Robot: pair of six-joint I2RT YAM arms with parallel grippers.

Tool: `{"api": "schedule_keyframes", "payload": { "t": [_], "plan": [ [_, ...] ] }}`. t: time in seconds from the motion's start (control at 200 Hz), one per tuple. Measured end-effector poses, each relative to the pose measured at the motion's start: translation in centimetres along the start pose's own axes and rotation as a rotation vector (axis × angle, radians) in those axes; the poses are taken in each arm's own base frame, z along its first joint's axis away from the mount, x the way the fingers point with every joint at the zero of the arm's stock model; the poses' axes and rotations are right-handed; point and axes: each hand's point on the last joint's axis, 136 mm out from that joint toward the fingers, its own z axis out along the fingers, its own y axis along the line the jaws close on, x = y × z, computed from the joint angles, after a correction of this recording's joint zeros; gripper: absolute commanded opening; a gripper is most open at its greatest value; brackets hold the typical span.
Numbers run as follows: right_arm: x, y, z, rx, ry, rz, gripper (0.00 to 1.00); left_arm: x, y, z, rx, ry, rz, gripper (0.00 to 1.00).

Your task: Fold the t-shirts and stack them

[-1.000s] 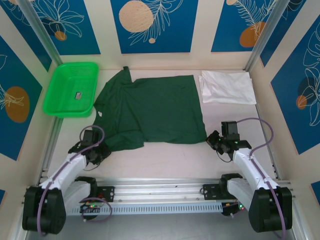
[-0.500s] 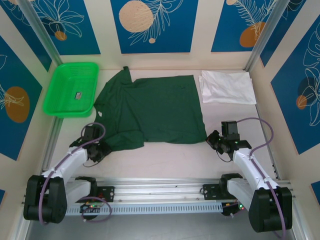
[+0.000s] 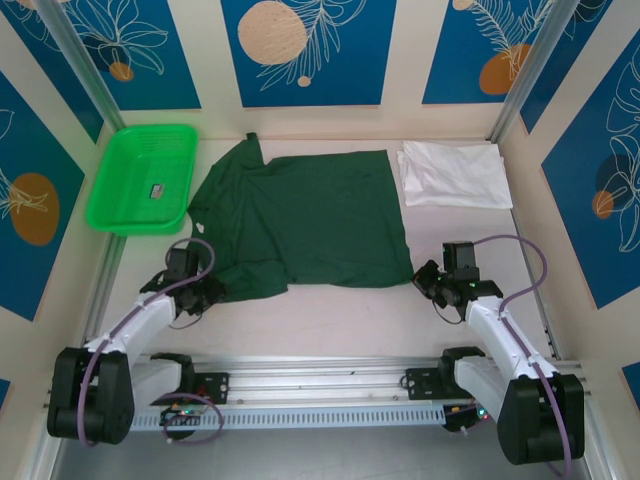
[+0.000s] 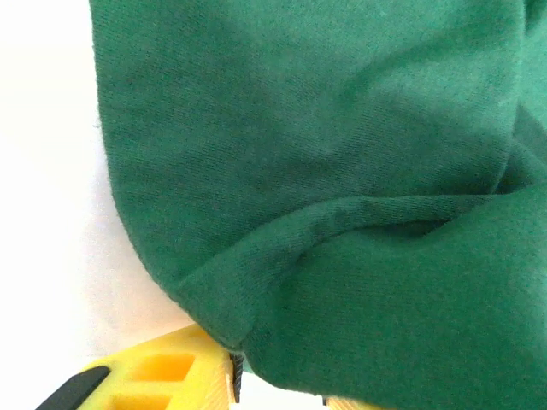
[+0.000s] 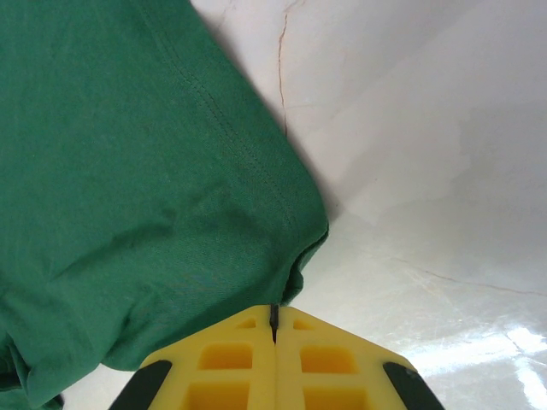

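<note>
Two shirts on pale desk (image 3: 330, 310): plain dark green cloth t-shirt (image 3: 310, 225) spread flat mid-desk, plain white cloth t-shirt (image 3: 455, 173) just beside it at far right. Left claw (image 3: 205, 293) closing on green shirt's bunched near-left edge. Right claw (image 3: 428, 280) closed at near-right corner; cannot tell whether cloth is pinched.

1. Site type: a robotics lab test cell.
2. Enclosure: bare aluminium posts (image 3: 85, 75) frame walls of blue panels (image 3: 308, 50) printed with leaves and orange discs, closing in a white counter (image 3: 340, 320) on three sides.
3. Mounting: a slotted aluminium rail (image 3: 320, 385) along the near counter edge carries the left arm (image 3: 140, 330) and right arm (image 3: 500, 335), both with exposed purple cabling.
</note>
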Motion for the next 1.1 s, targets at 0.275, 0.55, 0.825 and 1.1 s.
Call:
{"api": "schedule_keyframes", "payload": {
  "t": [0.275, 0.55, 0.825, 1.1],
  "plan": [
    [0.0, 0.0, 0.0, 0.0, 0.0, 0.0, 0.0, 0.0, 0.2, 0.9, -0.064, 0.028, 0.041, 0.15],
    [0.2, -0.2, 0.0, 0.008, 0.007, 0.002, 0.0, 0.0, -0.6, 0.8, -0.064, 0.033, 0.069, 0.0],
    [-0.4, 0.2, -2.4, 0.041, -0.019, 0.005, 0.0, -0.3, -4.1, -5.6, 0.116, -0.062, 0.105, 0.0],
    [-1.1, -1.0, -5.0, 0.048, -0.092, 0.074, 0.0, 4.0, -4.1, -9.2, 0.254, 0.011, 0.049, 0.0]
  ]
}}
